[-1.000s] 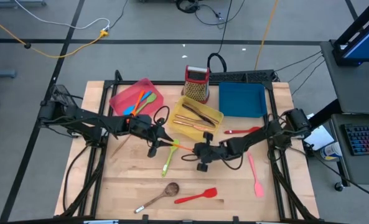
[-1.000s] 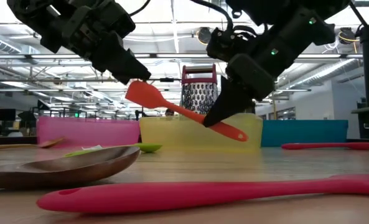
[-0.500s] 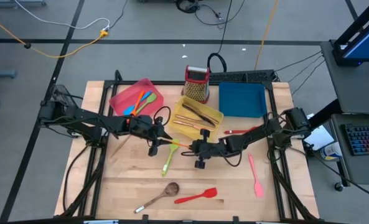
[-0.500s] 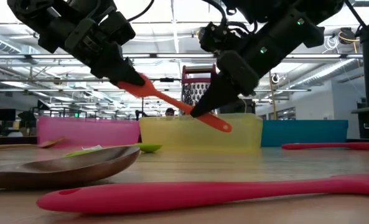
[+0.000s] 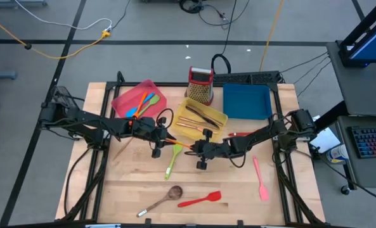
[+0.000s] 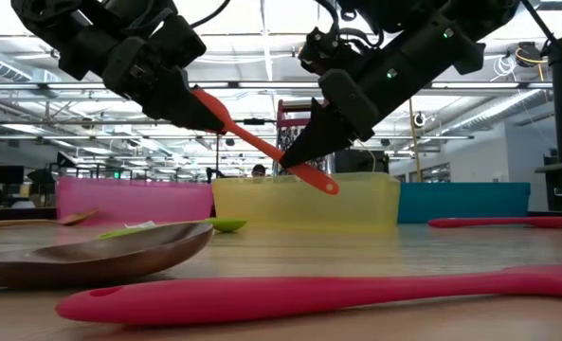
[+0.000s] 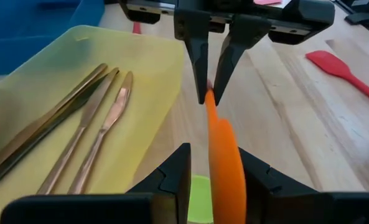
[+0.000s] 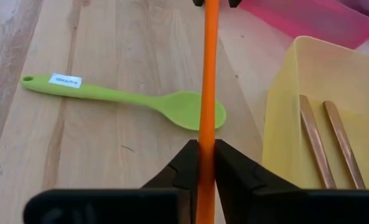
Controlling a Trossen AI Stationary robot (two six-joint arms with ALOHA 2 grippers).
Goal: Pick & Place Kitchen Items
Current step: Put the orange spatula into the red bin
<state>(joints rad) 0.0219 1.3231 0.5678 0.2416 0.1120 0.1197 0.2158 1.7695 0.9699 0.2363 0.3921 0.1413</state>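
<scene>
Orange silicone spatula [image 6: 262,149] is up in the air at mid-tabletop, and only my right arm is holding it. My left claw [image 5: 165,146] is at the flat blade end, fingers [image 7: 172,180] part open around the blade, not yet closed on it. My right claw [image 5: 189,148] is pinched almost shut on the thin handle; from the right wrist view I see its fingers [image 8: 187,163] tight on either side of that orange stem. In the low view the spatula slants, blade end high on the left, handle end lower on the right.

Below it on the wooden tabletop [image 5: 238,190] lies a lime-green silicone spoon [image 5: 172,159], not touching it. Just beyond, the yellow rectangular tray [image 5: 220,121] holds copper-coloured cutlery [image 7: 94,127]. Far left, the pink rectangular tray [image 5: 123,98] already carries a few coloured utensils; far right sits the blue rectangular tray [image 5: 246,101], with the red-topped metal box grater [image 5: 200,83] between the pink and blue ones.

Loose on the near side I see a brown wooden spoon [image 5: 163,199], a red silicone spatula [image 5: 200,200] and a pink silicone spatula [image 5: 259,177], all well apart.
</scene>
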